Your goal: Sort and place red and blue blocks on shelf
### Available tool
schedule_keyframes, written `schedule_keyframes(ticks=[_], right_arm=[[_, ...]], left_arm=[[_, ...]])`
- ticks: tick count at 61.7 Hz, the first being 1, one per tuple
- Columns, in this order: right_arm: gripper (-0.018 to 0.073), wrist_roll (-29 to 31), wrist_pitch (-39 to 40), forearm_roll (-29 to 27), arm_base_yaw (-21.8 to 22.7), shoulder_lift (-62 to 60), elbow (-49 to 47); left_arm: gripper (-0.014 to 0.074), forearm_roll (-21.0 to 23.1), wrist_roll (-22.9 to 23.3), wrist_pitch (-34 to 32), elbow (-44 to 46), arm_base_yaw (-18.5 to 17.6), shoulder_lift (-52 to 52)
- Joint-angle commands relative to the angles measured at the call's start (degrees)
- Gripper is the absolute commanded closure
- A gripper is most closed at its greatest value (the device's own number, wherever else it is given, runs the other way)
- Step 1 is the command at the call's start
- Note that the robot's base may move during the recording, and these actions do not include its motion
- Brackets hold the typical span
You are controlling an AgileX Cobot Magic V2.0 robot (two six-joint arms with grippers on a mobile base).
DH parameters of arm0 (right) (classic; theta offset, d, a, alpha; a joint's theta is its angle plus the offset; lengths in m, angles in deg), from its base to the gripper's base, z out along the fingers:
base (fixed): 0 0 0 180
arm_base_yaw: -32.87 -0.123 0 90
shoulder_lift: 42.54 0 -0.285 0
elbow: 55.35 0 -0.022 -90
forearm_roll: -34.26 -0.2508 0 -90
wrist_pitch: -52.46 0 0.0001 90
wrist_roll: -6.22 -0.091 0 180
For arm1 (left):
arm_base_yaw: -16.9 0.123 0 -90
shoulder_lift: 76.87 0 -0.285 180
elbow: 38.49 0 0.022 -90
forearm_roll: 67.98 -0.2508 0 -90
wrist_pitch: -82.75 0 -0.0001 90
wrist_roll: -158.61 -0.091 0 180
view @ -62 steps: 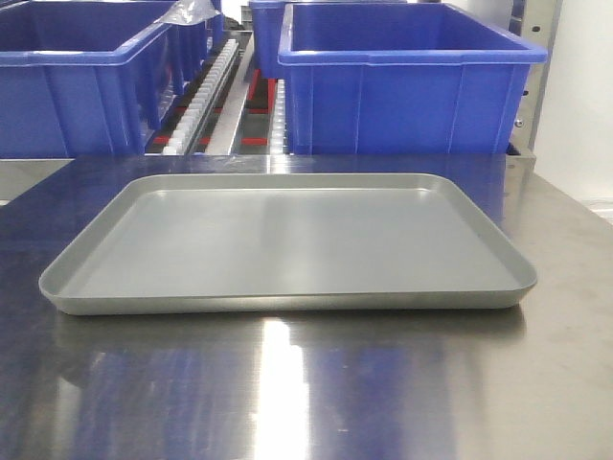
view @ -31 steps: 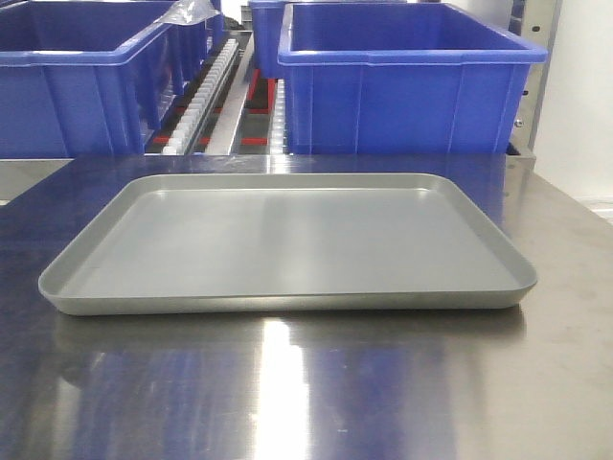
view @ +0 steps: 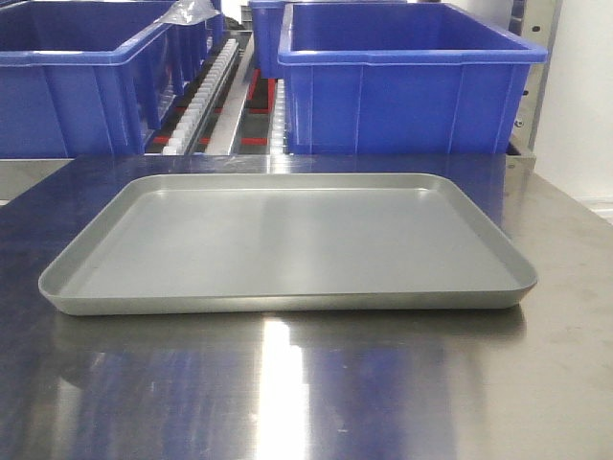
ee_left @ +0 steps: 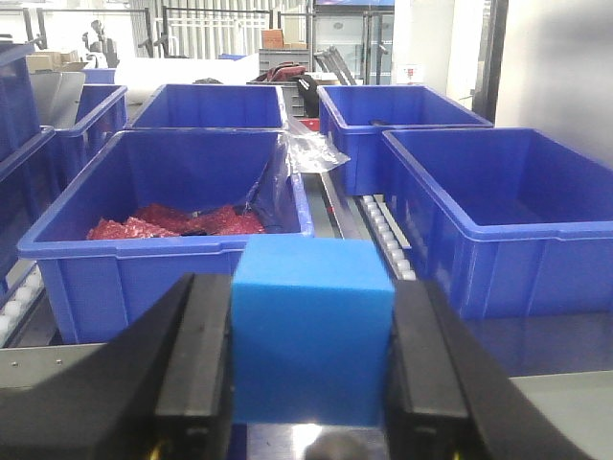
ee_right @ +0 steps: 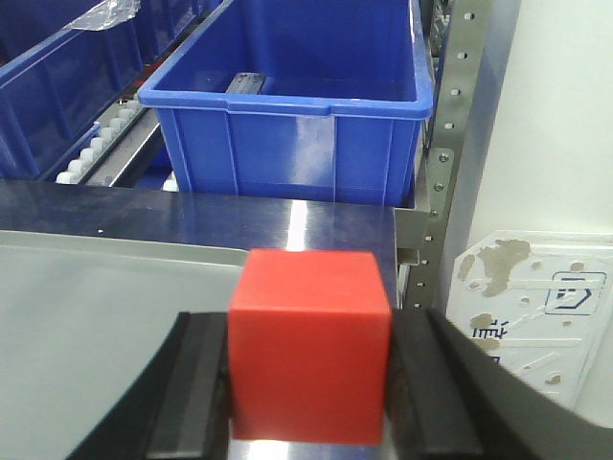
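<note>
Left gripper [ee_left: 311,359] clamps blue block [ee_left: 311,326]; right gripper [ee_right: 308,388] clamps red block [ee_right: 308,335]. Carry stage, I judge. Next: lift each onto shelf [view: 230,105], separately.

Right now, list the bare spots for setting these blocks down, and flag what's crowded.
The whole floor of the grey tray is bare. So is the steel tabletop strip between the tray's near edge and the camera. Crowded: behind the tray, the blue bins stand close together, with only the shelf's narrow roller track between.
</note>
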Motion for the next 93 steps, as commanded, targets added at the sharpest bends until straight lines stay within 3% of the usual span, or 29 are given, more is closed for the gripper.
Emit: schedule_keyframes(ticks=[1, 93], right_arm=[[0.0182, 0.39, 5.01, 0.62, 0.33, 0.19, -1.62], [0.0182, 0.39, 5.01, 0.62, 0.33, 0.19, -1.62]], left_arm=[[0.0472, 0.02, 0.02, -4.99, 1.62, 0.01, 0.42], [0.0472, 0.02, 0.02, -4.99, 1.62, 0.01, 0.42]])
